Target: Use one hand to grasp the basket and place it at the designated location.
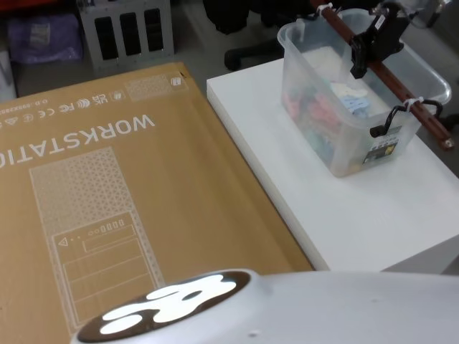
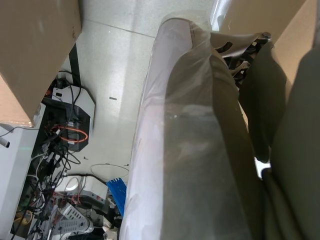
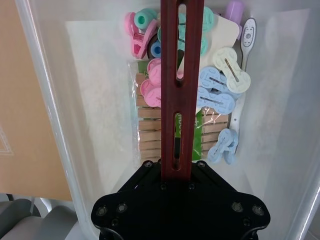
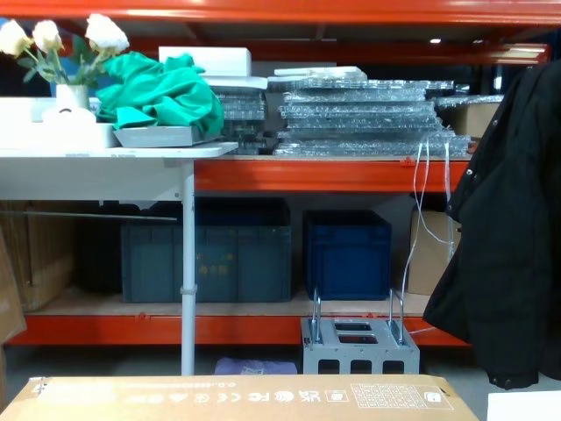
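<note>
While the basket (image 1: 358, 100) stands on the white table (image 1: 373, 215) at the robot's right, beside a brown cardboard box (image 1: 129, 208), the right gripper (image 1: 373, 43) has its jaws closed on the reddish-brown handle (image 3: 176, 85) across the rim. Pastel clothes pegs (image 3: 220, 85) lie inside the basket.

Clear basket (image 1: 401, 136), reddish-brown handle (image 3: 176, 95), black tool (image 1: 378, 37), white table (image 1: 373, 222).
</note>
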`<state>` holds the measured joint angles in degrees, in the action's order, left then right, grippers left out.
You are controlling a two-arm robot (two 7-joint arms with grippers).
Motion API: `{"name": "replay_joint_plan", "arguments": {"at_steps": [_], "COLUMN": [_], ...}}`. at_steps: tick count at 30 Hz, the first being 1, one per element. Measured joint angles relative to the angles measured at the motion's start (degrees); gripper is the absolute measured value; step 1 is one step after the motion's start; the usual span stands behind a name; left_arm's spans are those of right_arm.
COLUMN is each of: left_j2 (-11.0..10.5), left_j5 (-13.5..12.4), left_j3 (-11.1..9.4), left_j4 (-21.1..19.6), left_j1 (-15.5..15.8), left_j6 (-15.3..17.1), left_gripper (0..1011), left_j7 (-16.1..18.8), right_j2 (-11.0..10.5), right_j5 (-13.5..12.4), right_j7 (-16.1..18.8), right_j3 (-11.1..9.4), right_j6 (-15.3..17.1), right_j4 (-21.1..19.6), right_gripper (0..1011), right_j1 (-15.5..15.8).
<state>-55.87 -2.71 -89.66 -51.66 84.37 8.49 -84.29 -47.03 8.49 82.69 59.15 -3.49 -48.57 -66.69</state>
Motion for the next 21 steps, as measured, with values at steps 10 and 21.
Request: {"name": "replay_joint_plan", "arguments": {"at_steps": [10, 21], "left_j2": [0.0, 0.0], "left_j5": [0.0, 0.0], "left_j3": [0.0, 0.0], "left_j4": [0.0, 0.0], "left_j1": [0.0, 0.0], "left_j6": [0.0, 0.0], "left_gripper": [0, 0], "left_j7": [0.0, 0.0], "right_j2": [-1.6, -5.0], "right_j5": [0.0, -1.9], "right_j7": [-1.0, -1.1], "right_j3": [-0.9, -3.4], "right_j6": [-0.5, -0.9], "right_j4": [-2.8, -8.5], "right_gripper": [124, 466], "right_j1": [0.0, -0.6]}}
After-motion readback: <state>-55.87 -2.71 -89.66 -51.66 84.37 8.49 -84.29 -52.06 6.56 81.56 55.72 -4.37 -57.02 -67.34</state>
